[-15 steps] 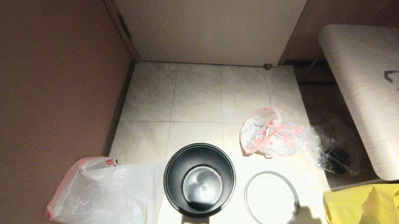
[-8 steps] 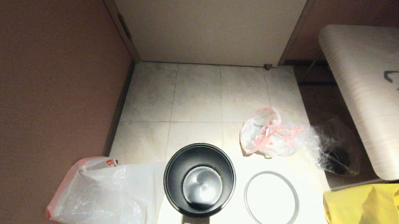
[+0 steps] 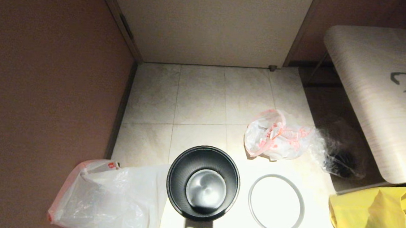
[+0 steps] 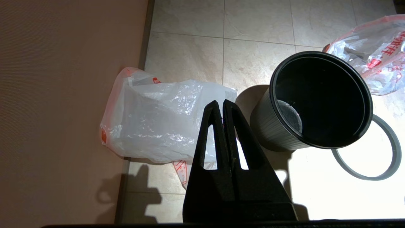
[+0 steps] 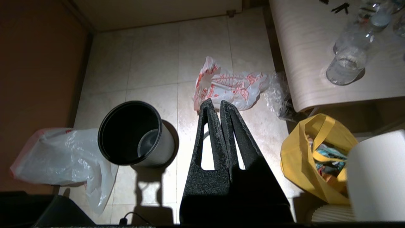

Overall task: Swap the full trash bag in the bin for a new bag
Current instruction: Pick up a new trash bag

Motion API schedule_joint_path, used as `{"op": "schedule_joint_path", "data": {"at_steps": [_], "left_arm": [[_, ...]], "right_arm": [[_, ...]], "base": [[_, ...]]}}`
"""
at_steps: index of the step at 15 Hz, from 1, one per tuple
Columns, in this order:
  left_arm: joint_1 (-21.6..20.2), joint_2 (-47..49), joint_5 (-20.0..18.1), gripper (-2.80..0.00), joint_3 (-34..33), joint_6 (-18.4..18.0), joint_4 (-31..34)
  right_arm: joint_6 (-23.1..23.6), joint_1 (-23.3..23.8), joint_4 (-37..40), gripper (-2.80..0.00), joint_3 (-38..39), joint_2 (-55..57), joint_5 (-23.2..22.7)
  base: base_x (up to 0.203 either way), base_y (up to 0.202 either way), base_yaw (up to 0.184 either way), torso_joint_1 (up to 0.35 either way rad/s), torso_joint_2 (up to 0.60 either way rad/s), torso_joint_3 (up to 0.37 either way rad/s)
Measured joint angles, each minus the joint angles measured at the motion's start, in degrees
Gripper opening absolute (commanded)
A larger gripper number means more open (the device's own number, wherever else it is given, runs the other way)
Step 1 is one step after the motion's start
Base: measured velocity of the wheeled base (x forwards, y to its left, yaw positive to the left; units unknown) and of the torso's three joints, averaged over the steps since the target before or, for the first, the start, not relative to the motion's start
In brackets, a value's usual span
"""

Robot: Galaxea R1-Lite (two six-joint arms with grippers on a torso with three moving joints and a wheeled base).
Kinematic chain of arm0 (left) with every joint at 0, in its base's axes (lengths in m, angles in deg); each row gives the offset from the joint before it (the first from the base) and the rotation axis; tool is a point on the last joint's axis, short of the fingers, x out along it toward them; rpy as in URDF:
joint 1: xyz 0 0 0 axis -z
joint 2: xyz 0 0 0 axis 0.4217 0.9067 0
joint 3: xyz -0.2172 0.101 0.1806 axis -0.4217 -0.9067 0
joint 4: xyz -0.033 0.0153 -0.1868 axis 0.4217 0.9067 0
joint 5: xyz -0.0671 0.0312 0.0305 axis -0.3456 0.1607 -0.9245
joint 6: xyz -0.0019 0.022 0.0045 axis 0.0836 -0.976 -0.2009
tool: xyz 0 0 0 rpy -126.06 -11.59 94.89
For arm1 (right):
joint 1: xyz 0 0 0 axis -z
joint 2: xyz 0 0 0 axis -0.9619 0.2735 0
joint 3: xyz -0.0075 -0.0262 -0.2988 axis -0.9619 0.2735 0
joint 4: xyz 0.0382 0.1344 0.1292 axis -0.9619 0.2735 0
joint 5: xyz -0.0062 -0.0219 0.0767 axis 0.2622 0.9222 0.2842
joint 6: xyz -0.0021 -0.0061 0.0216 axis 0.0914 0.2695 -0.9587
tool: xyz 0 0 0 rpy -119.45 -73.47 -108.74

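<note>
With the bin point(image 3: 203, 183) taken as the landmark, the scene is read from left to right. The new bag point(image 3: 109, 197) is seen spread flat on the floor tiles immediately to the left of the bin, its edge touching or nearly touching the bin's wall; nothing is seen through it. The bin itself stands upright and unlined, and its shiny dark bottom is exposed. The grey hoop point(image 3: 276, 204) is laid on the floor just to the right of the bin, apart from it. The full trash bag point(image 3: 275, 136) is found farther from the robot than the bin and to its right, lying on the tiles with red print showing through. A clear crinkly bag point(image 3: 337, 153) is pressed against its right side, and a yellow bag point(image 3: 379, 218) is set well to the right of the bin.

The removal is judged to be done: the full bag is out and the hoop is off. The lining is judged to be wholly left: the new bag must be picked up, opened into the bin and clamped with the hoop.

The left gripper point(image 4: 222, 106) is shown clenched on nothing, above the new bag beside the bin. The right gripper point(image 5: 214, 105) is likewise clenched and empty, high above the floor to the right of the bin.
</note>
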Motion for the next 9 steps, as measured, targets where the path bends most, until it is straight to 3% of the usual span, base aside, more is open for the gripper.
{"op": "schedule_joint_path", "data": {"at_steps": [2, 5, 9], "left_arm": [[0.0, 0.0, 0.0, -2.8, 0.0, 0.0, 0.0], [0.0, 0.0, 0.0, -2.8, 0.0, 0.0, 0.0], [0.0, 0.0, 0.0, -2.8, 0.0, -0.1, 0.0]], "right_arm": [[0.7, 3.1, 0.0, -2.8, 3.5, -2.1, -2.6], [1.7, 3.8, -1.3, -2.8, 11.1, -6.1, -3.0], [4.0, 3.8, -12.3, -2.8, 32.4, -11.8, -1.8]], "base": [[0.0, 0.0, 0.0, 0.0, 0.0, 0.0], [0.0, 0.0, 0.0, 0.0, 0.0, 0.0], [0.0, 0.0, 0.0, 0.0, 0.0, 0.0]]}}
